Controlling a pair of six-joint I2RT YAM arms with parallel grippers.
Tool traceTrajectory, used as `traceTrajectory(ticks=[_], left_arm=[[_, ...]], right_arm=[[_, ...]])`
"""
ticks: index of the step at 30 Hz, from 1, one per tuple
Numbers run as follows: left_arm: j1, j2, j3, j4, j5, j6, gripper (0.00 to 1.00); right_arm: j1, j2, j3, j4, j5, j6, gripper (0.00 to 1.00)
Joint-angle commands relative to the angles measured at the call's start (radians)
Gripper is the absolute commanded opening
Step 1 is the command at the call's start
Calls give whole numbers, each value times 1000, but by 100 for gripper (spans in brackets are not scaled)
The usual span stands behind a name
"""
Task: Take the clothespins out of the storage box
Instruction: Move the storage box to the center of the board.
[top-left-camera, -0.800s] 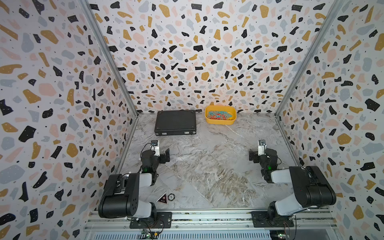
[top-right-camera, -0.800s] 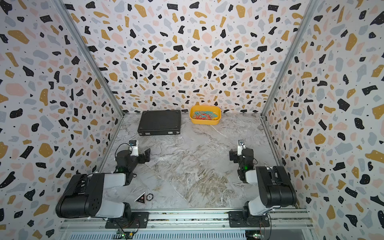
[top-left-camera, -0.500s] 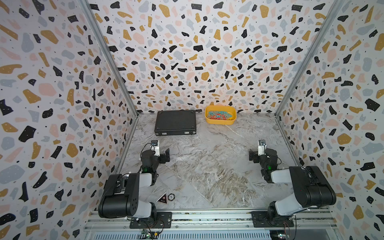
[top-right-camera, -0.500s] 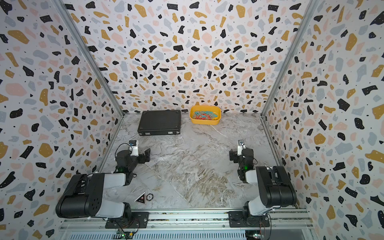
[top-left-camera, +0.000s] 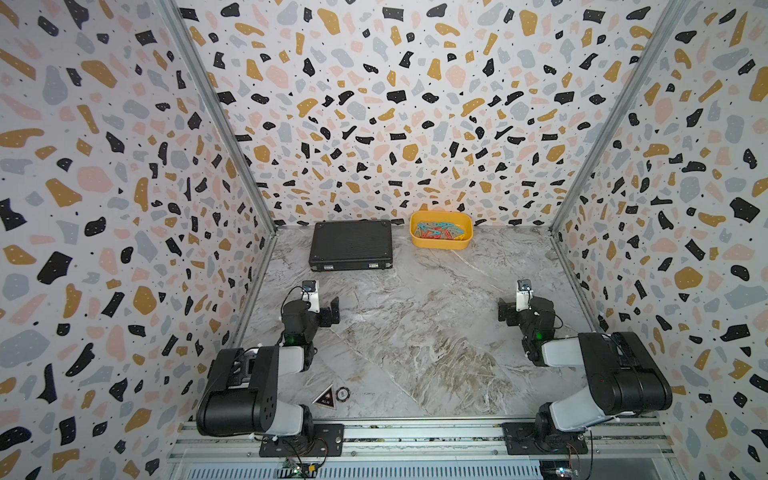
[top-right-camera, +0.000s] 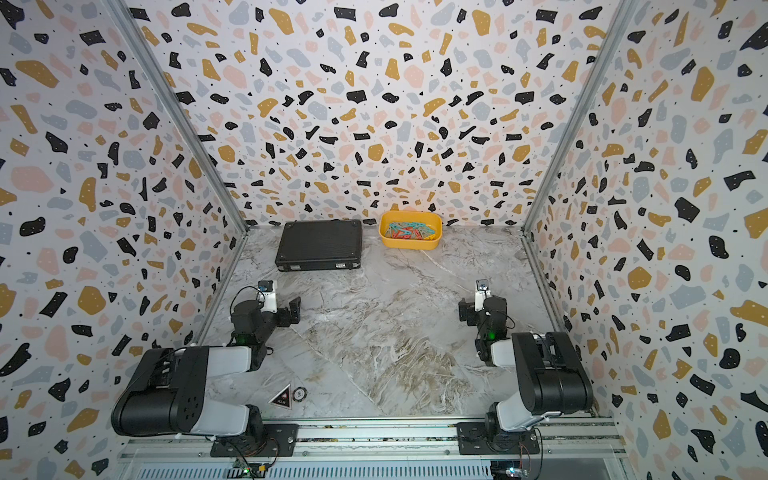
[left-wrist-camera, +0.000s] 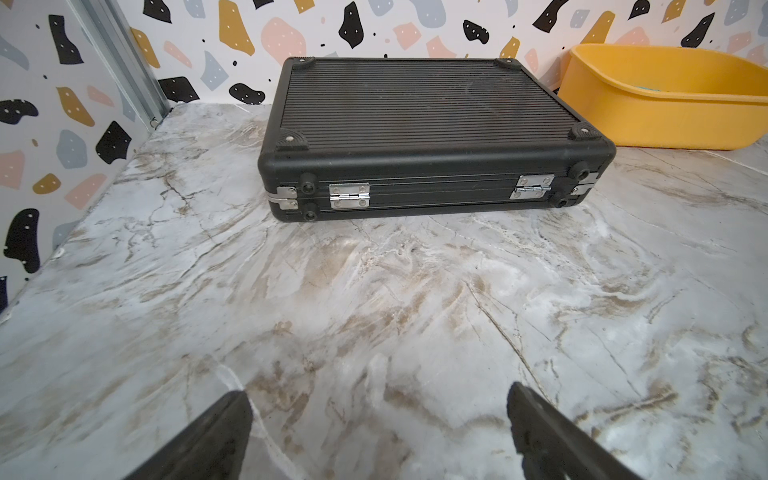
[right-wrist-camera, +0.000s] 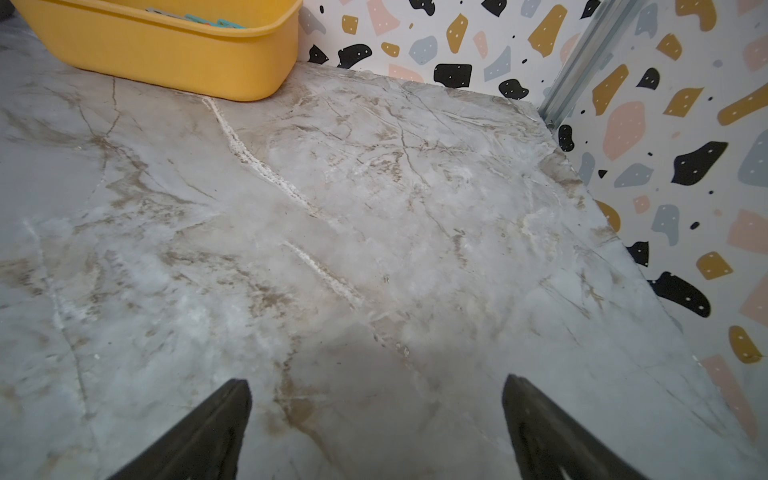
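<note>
lettering shows only on a small triangular sticker (top-left-camera: 324, 397) and a round badge (top-left-camera: 342, 392) just beside it, near the table's (top-left-camera: 415, 324) 7 o'clock edge; both are too small to read. storage box (top-left-camera: 441, 244) sits at 12 o'clock against the back wall, with the clothespins (top-left-camera: 438, 231), teal and red, heaped inside it. black case (top-left-camera: 351, 245) lies closed at 11 o'clock, just beside the box and not touching it. left gripper (left-wrist-camera: 378, 392) at 8 o'clock has its jaws spread wide over bare marble, gripping nothing. right gripper (right-wrist-camera: 376, 380) at 4 o'clock is the same, wide and empty. against the earlier frames nothing has shifted: arms, box and case keep their places.
</note>
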Motion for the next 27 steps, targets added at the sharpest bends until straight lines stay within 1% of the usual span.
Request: traceTrajectory(ticks=[1, 8, 10, 12, 14, 15, 17, 19, 20, 22, 23, 25, 26, 27], left_arm=[[-5, -8, 19, 26, -6, -3, 100], [-3, -11, 20, 22, -8, -3, 100], [-3, -13, 18, 31, 6, 0, 100], [-3, -45, 28, -13, 17, 6, 100], [-3, -100, 54, -110, 23, 10, 100], [-3, -141, 86, -197, 28, 15, 100], [-3, -212, 181, -454, 33, 34, 100], [-3, -274, 313, -754, 42, 69, 100], [-3, -291, 371, -860, 45, 86, 100], [-3, -321, 486, -1102, 38, 112, 100], [-3, -330, 529, -1184, 33, 120, 100], [-3, -346, 614, -1360, 59, 164, 100], [-3, -347, 647, -1427, 69, 175, 100], [-3, -349, 678, -1497, 78, 183, 100]], right_arm=[[3, -9, 18, -2, 3, 6, 99], [2, -9, 18, -2, 3, 6, 99], [3, -7, 20, -6, 0, 8, 99], [1, -8, 23, -14, 2, 11, 99], [1, -10, 17, 0, 10, 10, 99], [0, -22, 13, 6, 29, 14, 99], [9, -112, 5, -57, 75, 24, 99], [39, -263, 37, -256, 178, 57, 100], [47, -328, 63, -369, 213, 112, 99], [47, -450, 134, -611, 256, 288, 99], [46, -490, 166, -710, 251, 368, 99], [44, -545, 238, -866, 193, 510, 99], [43, -557, 261, -907, 165, 571, 99], [41, -565, 277, -917, 115, 596, 99]])
